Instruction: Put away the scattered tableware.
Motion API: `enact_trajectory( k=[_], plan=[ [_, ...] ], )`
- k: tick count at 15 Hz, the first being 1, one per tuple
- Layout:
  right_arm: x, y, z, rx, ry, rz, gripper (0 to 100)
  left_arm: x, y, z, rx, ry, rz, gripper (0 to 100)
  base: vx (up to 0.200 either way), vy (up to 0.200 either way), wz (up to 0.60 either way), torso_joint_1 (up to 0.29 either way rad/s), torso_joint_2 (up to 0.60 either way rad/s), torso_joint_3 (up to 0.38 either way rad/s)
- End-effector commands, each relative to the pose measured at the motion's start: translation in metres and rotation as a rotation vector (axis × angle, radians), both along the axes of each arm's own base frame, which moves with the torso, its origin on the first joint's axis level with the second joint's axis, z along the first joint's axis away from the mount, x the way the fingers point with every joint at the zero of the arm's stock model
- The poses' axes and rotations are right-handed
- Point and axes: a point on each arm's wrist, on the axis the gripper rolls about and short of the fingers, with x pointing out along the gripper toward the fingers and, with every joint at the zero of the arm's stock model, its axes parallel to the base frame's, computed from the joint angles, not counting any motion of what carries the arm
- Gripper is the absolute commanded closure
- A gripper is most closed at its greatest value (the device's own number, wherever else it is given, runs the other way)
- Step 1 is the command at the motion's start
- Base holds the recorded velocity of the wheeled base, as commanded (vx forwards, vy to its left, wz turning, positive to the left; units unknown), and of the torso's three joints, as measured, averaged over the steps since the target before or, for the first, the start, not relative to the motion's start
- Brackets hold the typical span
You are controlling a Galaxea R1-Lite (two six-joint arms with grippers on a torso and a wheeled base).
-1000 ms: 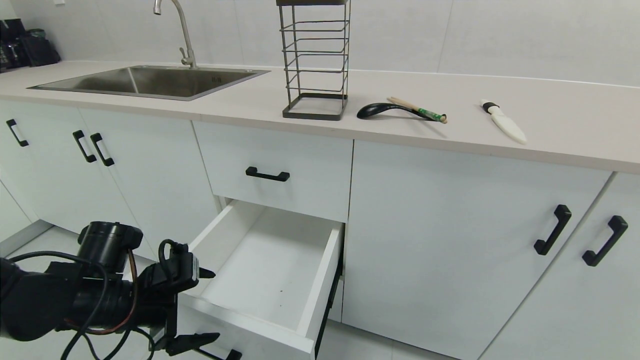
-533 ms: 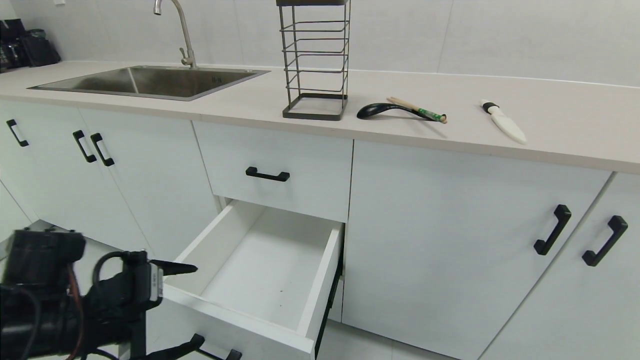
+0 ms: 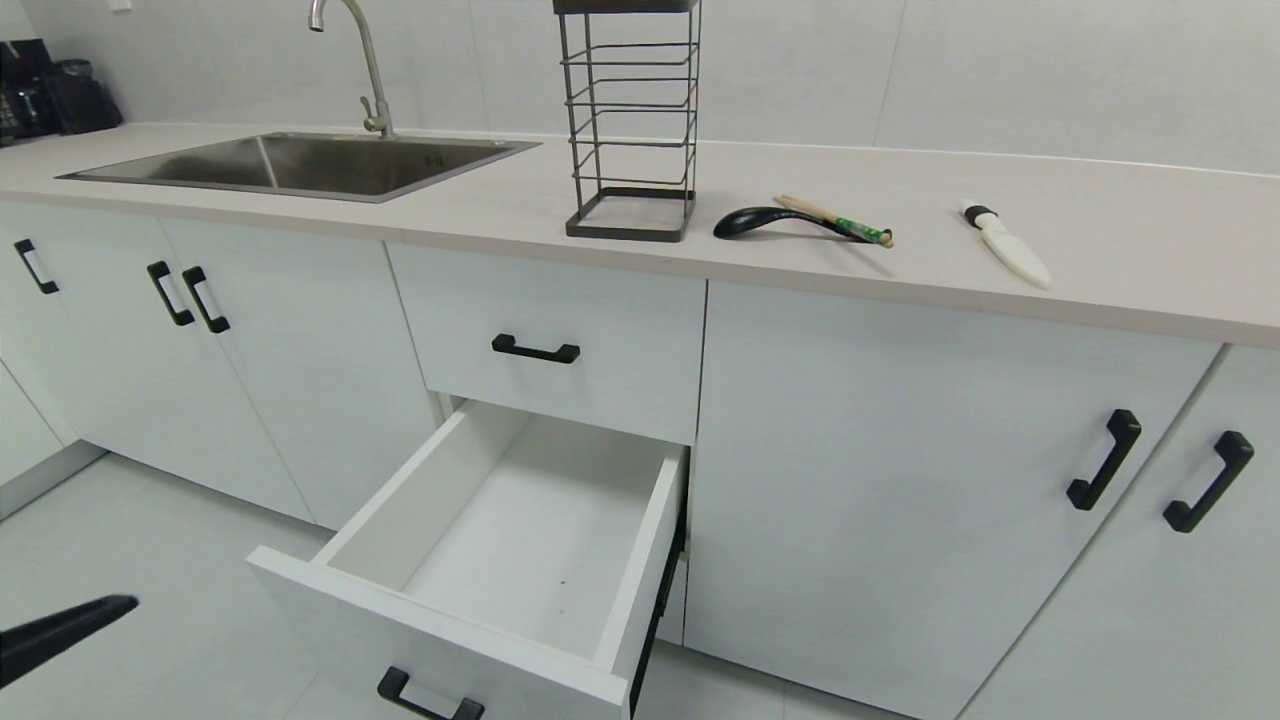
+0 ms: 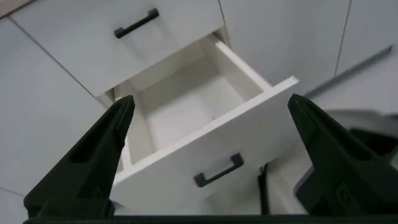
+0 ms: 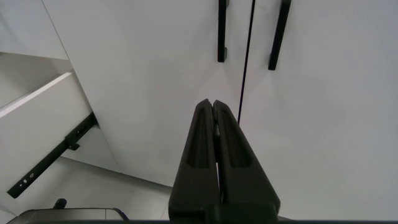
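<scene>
Fingers of your left gripper (image 4: 210,104) gape wide, empty, lower left before the open drawer (image 3: 640,560). Upper right on the counter (image 3: 1120,230) lie the black spoon (image 3: 762,219), chopsticks (image 3: 836,221) and white knife (image 3: 1006,244). Your right gripper (image 5: 213,106) is pinched closed on nothing.

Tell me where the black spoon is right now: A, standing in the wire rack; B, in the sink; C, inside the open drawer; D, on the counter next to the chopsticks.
D: the black spoon lies flat on the counter alongside the chopsticks, just to the right of the wire rack.
</scene>
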Motion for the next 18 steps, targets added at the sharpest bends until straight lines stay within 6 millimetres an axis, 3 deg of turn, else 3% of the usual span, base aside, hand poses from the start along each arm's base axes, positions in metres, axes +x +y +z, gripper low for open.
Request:
enact_trajectory(
  k=[1, 3, 4, 5, 7, 12, 14, 16, 18],
  plan=[
    [0.0, 0.0, 0.0, 0.0, 0.001, 0.0, 100, -0.048, 0.004, -0.027, -0.181, -0.107, 0.053, 0, 0.0, 0.0, 0.0, 0.0, 0.0, 0.0],
    [0.0, 0.0, 0.0, 0.0, 0.001, 0.0, 100, -0.044, 0.005, -0.036, -0.19, -0.085, 0.111, 0, 0.0, 0.0, 0.0, 0.0, 0.0, 0.0],
    [0.0, 0.0, 0.0, 0.001, 0.001, 0.0, 100, -0.037, 0.005, -0.06, -0.187, -0.022, 0.179, 0, 0.0, 0.0, 0.0, 0.0, 0.0, 0.0],
    [0.0, 0.0, 0.0, 0.0, 0.001, 0.0, 100, -0.035, 0.006, -0.069, -0.201, 0.013, 0.241, 0, 0.0, 0.0, 0.0, 0.0, 0.0, 0.0],
    [0.0, 0.0, 0.0, 0.001, 0.001, 0.0, 100, -0.039, 0.006, -0.071, -0.342, 0.027, 0.331, 0, 0.0, 0.0, 0.0, 0.0, 0.0, 0.0],
    [0.0, 0.0, 0.0, 0.001, 0.001, 0.0, 100, -0.039, 0.01, -0.071, -0.371, -0.003, 0.492, 0, 0.0, 0.0, 0.0, 0.0, 0.0, 0.0],
    [0.0, 0.0, 0.0, 0.0, 0.001, 0.0, 100, -0.04, 0.01, -0.057, -0.405, -0.137, 0.478, 0, 0.0, 0.0, 0.0, 0.0, 0.0, 0.0],
    [0.0, 0.0, 0.0, 0.0, 0.001, 0.002, 100, -0.04, 0.01, -0.073, -0.342, 0.034, 0.492, 0, 0.0, 0.0, 0.0, 0.0, 0.0, 0.0],
    [0.0, 0.0, 0.0, 0.001, 0.001, 0.0, 100, -0.039, 0.01, -0.071, -0.346, 0.003, 0.487, 0, 0.0, 0.0, 0.0, 0.0, 0.0, 0.0]
  ],
)
